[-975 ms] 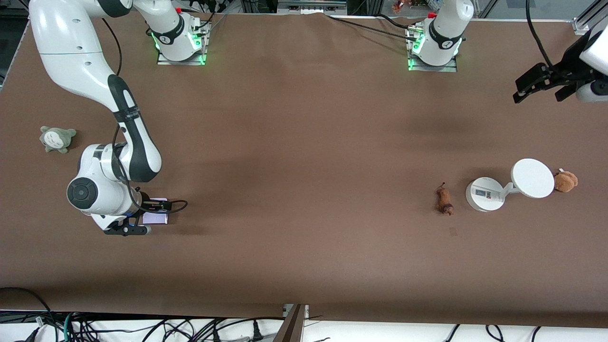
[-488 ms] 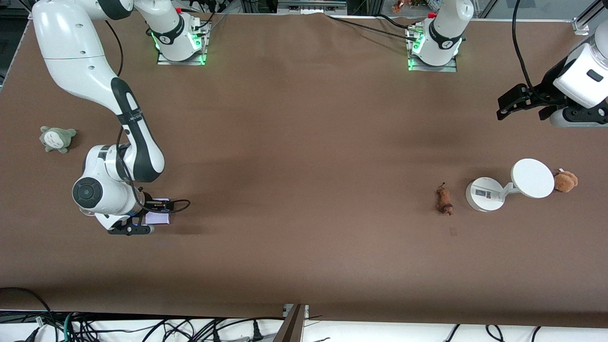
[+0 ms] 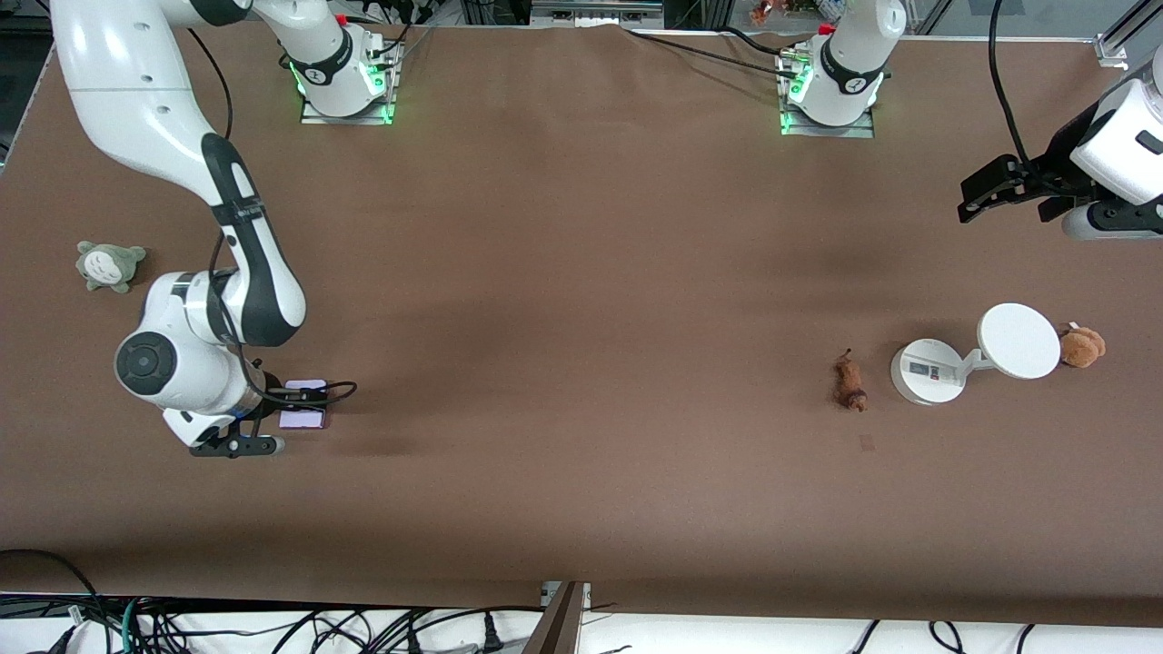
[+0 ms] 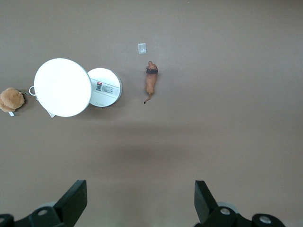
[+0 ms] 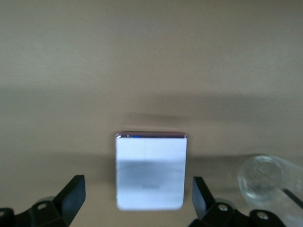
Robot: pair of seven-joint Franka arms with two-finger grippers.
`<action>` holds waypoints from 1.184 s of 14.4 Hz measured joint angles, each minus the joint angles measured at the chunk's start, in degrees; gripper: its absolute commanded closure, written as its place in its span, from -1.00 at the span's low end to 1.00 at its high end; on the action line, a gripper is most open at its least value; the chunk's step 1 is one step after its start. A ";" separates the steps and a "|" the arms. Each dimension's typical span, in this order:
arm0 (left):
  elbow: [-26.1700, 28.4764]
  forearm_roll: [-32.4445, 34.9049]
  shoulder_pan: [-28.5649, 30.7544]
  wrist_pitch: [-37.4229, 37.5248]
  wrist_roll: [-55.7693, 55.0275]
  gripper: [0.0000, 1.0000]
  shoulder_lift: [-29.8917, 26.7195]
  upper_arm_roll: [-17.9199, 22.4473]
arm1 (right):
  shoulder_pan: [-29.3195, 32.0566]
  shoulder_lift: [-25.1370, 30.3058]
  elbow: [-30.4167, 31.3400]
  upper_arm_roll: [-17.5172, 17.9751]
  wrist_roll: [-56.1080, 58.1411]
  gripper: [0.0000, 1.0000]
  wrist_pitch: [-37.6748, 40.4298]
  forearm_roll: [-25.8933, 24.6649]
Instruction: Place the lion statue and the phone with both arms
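Brown bench (image 3: 581,363), matte cover. Lying flat toward right arm's end: phone (image 3: 303,417), grey plush (image 3: 109,264). Toward left arm's end, in a row: lion statue (image 3: 850,382), white stand (image 3: 977,355), brown plush (image 3: 1081,346).

Brown table (image 3: 581,272) (cables (image 3: 273,627) tangled along its near edge).
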State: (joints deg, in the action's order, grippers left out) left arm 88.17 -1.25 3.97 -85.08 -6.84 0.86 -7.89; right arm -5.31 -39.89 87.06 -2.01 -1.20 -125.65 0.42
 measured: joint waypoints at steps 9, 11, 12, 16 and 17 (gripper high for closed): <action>-1.30 0.41 0.69 -0.24 0.00 -1.00 0.41 0.01 | -0.95 14.12 -9.11 0.33 1.28 -1.00 30.02 -0.90; -1.39 0.42 0.68 -0.25 0.00 -1.00 1.29 -0.11 | -0.94 16.36 -10.51 0.32 1.28 -1.00 35.11 -0.90; -1.46 0.42 0.67 -0.28 0.00 -1.00 1.72 -0.17 | -0.95 17.52 -10.83 0.33 1.27 -1.00 37.33 -0.90; -1.66 0.44 0.68 -0.36 -0.04 -1.00 2.28 -0.18 | -0.98 21.06 -10.97 0.33 1.17 -1.00 46.24 -0.90; -1.70 0.46 0.69 -0.36 -0.06 -1.00 2.28 -0.18 | -0.98 21.78 -10.82 0.33 1.15 -1.00 46.84 -0.90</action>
State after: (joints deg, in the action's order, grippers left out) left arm 86.47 -0.80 4.66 -85.44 -6.89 3.15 -8.07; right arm -6.28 -18.11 76.24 -1.68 -0.05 -78.81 -0.47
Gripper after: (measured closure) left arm 0.000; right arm 0.000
